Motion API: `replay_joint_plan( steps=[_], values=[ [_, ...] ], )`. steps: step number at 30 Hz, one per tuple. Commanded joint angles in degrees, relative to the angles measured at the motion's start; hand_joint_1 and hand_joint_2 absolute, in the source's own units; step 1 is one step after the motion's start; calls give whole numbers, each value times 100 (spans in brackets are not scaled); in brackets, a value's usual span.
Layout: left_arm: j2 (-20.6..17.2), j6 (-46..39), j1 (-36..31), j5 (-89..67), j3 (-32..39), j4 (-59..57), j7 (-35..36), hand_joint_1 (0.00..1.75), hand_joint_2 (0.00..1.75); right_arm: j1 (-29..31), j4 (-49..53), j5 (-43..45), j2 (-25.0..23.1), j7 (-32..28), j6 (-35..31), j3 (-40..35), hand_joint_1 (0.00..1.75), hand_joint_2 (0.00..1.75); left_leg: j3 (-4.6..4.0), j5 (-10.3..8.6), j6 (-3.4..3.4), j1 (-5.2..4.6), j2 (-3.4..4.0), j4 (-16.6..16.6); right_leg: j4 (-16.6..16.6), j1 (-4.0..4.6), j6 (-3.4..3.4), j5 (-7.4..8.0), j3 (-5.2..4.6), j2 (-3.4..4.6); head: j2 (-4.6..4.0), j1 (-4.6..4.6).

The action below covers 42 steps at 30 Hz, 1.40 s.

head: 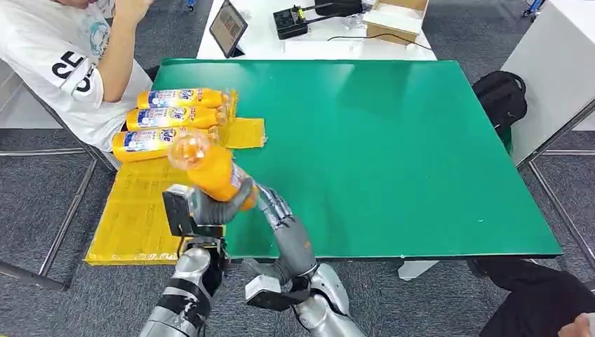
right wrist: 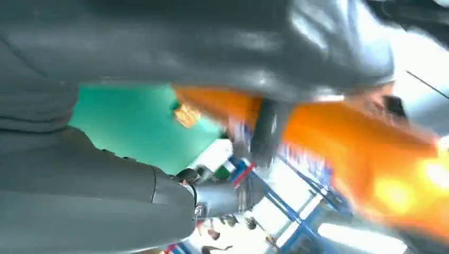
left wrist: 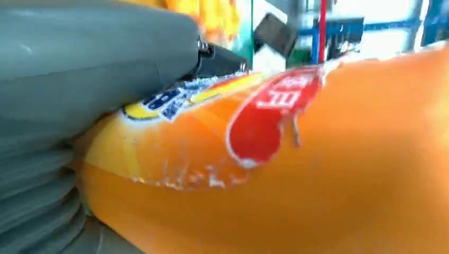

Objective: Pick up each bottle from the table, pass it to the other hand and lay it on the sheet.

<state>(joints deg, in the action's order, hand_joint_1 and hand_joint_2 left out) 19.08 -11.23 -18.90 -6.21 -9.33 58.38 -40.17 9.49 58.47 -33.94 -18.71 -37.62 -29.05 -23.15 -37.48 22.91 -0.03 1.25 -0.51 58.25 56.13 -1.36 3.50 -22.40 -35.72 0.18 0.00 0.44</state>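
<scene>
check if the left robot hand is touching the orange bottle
Touching. The left wrist view shows the left robot hand pressed against the orange bottle at its label, and the head view shows that hand wrapped around its lower end.

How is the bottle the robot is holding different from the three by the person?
The held bottle is up in the air, tilted, gripped by the left hand; the three bottles lie flat, side by side on the yellow sheet. Its label is mostly hidden from above; theirs face up. All are orange.

Both arms meet at the table's near-left edge, the left hand [head: 210, 208] gripping a bottle [head: 210, 170], the right hand [head: 275, 208] alongside it.
</scene>
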Motion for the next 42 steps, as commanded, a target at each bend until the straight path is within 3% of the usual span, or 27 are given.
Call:
replay_joint_plan(
  steps=[1,5,6,8,10,11,13,18,19,20,21,23,26,28,31,32,35,39,42],
  values=[
    [-174,-6,-278,-37,332,-110,17,175,175,-197,437,37,-1,-27,-1,-176,0,0,35,14,6,0,0,-3,-3,4,-17,-15,35,-3,0,2],
    [-228,-451,-380,-99,636,-315,17,175,175,-323,802,252,58,-157,-138,-78,0,0,21,8,4,0,2,-4,-4,3,-13,-8,23,-3,0,0],
    [-303,-598,-377,-200,696,-251,17,175,175,-370,956,305,82,-164,-141,-35,0,0,62,28,8,1,7,-3,-2,8,-28,-26,62,-2,0,0],
    [-425,-908,-418,-359,797,-297,17,175,175,-463,1268,500,89,-238,-186,107,0,0,25,10,3,1,9,-5,-3,4,-15,-8,24,5,0,0],
    [-514,-1350,-529,-578,835,-593,17,175,175,-531,1576,725,134,-238,-309,117,0,0,28,10,2,1,7,-6,-3,5,-17,-9,27,2,0,0],
    [-636,-2112,-623,-1159,680,-843,17,175,175,-556,1715,869,175,-238,-408,90,0,0,18,5,2,1,2,-6,-4,4,-12,-5,18,-2,0,-2],
    [-671,-2192,-681,-1185,703,-963,17,175,175,-555,1750,921,193,-238,-408,97,0,0,49,17,5,0,-1,-7,-2,6,-23,-19,47,-8,0,-2],
    [-660,-2266,-719,-1226,711,-1113,17,175,175,-537,1763,1004,210,-238,-516,35,0,0,31,11,5,1,3,-5,-5,5,-14,-11,31,-4,0,-2],
    [-731,-2736,-830,-1645,598,-1408,17,175,175,-536,1815,1115,260,-238,-655,-31,0,0,42,15,7,1,2,-6,-6,5,-18,-15,43,-6,0,0],
    [-737,-2877,-923,-2045,811,-1677,17,175,175,-531,1880,1223,304,-238,-736,-67,0,0,33,11,6,2,0,-5,-6,5,-16,-12,35,-6,0,0],
    [-555,-2877,-870,-3620,1797,-1504,17,175,175,-519,1964,1337,356,-238,-853,-120,0,0,26,7,5,-1,1,-7,-5,1,-12,-8,26,-3,0,-2],
    [-292,-2877,-968,-5523,3002,-1524,17,175,175,-520,2179,1566,434,-238,-1082,-158,0,0,30,12,5,1,17,-4,-5,4,-14,-7,26,12,0,0],
    [-134,-2877,-1008,-7378,3973,-1263,176,175,175,-493,2188,1662,450,-238,-1090,-68,0,0,16,7,3,2,10,-2,-4,4,-10,-4,16,7,0,0],
    [-294,-2877,-930,-8054,3681,-1157,720,175,175,-442,2085,1683,464,-238,-1084,-66,0,0,27,11,5,0,19,-3,-4,3,-13,-5,22,13,0,0],
    [-784,-2877,-742,-8379,2441,-1065,1806,175,175,-379,1973,1750,465,-238,-1095,-91,0,0,21,6,2,0,29,-5,-5,3,-12,-1,9,23,0,-2],
    [-1162,-2877,-697,-8379,1455,-1090,2590,175,175,-352,1935,1782,471,-238,-1095,-105,0,0,36,13,3,2,33,-5,-5,6,-18,-7,23,24,0,0],
    [-1682,-2877,-909,-8379,100,-1589,3598,175,175,-267,1791,1858,486,-238,-1095,-158,0,0,26,8,2,4,15,-4,-1,7,-18,-8,20,9,0,0],
    [-1977,-2877,-986,-8073,-668,-1926,3955,175,175,-136,1614,2065,559,-238,-1095,-276,0,0,20,3,3,3,16,-6,-3,4,-13,-4,13,12,0,-2],
    [-1977,-2877,-986,-8073,-668,-1926,3955,175,175,-136,1614,2065,559,-238,-1095,-276,0,0,32,10,6,3,22,-6,-5,5,-14,-5,26,24,0,0]
  ],
)
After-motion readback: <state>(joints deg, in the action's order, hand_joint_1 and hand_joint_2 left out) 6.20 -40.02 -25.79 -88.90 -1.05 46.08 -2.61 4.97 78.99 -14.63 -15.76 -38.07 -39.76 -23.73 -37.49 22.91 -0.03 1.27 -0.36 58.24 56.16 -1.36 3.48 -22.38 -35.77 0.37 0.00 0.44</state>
